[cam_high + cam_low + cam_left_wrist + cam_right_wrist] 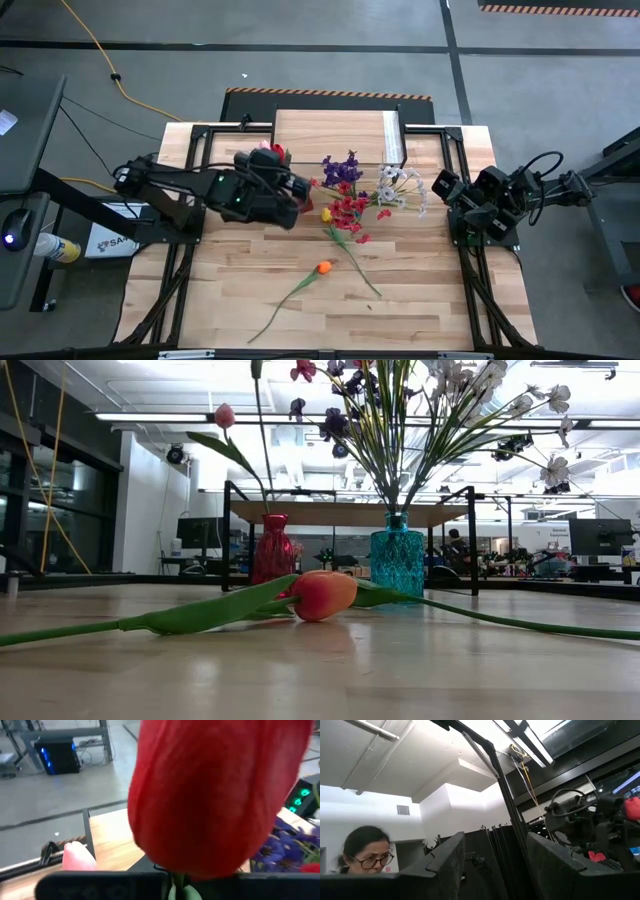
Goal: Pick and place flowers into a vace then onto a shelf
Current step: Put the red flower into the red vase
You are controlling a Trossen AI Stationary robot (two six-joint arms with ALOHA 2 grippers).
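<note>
The left gripper hovers over the red vase, apparently pinching a red tulip by its stem. A pink tulip stands in that vase. The blue vase holds mixed sprays. An orange tulip lies on the table. The right gripper waits, fingers spread.
</note>
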